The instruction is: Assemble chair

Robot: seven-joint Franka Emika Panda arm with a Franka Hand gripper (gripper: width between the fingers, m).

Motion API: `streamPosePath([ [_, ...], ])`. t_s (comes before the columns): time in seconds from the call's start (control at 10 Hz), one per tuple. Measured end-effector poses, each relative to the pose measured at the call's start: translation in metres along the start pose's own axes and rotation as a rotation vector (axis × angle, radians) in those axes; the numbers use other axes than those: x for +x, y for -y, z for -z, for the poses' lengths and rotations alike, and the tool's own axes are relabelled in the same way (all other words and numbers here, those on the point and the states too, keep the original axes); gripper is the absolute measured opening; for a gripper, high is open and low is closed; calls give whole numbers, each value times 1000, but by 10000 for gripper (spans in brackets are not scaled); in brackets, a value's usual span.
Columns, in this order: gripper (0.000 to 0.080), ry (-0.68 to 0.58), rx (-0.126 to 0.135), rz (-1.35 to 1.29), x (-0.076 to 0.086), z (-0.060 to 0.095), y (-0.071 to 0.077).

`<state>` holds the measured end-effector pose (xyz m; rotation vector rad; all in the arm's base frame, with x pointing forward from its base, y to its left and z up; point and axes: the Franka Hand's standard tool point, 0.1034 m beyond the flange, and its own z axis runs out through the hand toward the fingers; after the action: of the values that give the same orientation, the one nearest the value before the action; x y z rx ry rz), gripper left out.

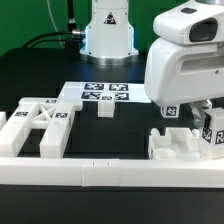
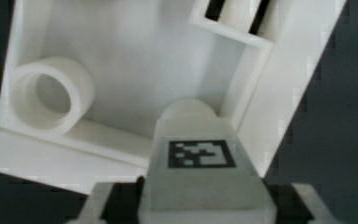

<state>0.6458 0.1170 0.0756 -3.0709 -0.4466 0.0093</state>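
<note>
Square post clamped in the hand; slab near it, 4 o'clock on tabletop.
Judged rigid, light, slick plastic; grip flat faces. X-braced panel at 8 o'clock.

The marker board lies flat on the black table, toward the far side near the middle, with its tags facing up. A long, low white border rail runs left to right along the table's near edge. A green backdrop stands beyond the table at the far left. A dark loop in front of it is probably a cable, though the view is too coarse to be sure.
</note>
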Motion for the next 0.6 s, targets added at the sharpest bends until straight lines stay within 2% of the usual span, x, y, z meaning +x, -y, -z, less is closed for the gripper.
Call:
streamPosePath([
  [0.1,286,0,0,0,0,0,0],
  [0.3,286,-21,25,-269,1,-1,1],
  [0.6,287,-36,39,-591,0,-1,3],
])
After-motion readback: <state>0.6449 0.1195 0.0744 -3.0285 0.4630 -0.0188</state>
